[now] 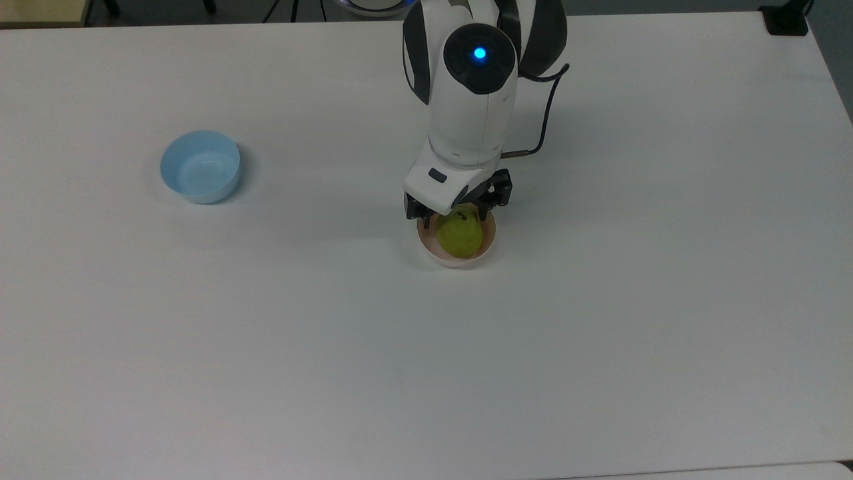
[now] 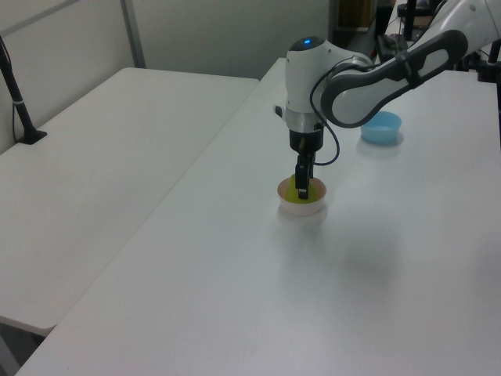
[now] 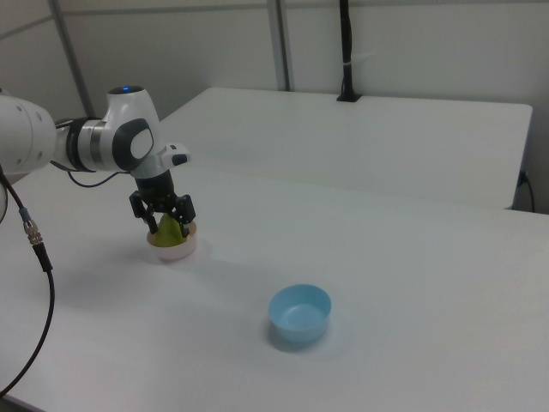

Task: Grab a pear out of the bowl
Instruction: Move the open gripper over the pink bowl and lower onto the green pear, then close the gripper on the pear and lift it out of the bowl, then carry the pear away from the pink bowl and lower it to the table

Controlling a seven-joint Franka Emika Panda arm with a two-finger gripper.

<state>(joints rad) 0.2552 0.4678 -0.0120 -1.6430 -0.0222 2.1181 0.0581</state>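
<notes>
The claw [image 1: 454, 215] hangs spread wide astride the pear [image 1: 459, 235], which sits in the pink bowl [image 1: 489, 243] mid-bench, nearer the far edge. The grasp is being set; next it likely needs to pinch, then lift straight.

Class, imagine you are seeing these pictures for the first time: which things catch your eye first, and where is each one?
First comes the white robot arm reaching down mid-table, its open pincer straddling a yellow-green pear that sits in a pink bowl. Next is the empty light blue bowl, standing alone toward the top view's left on the white table.
</notes>
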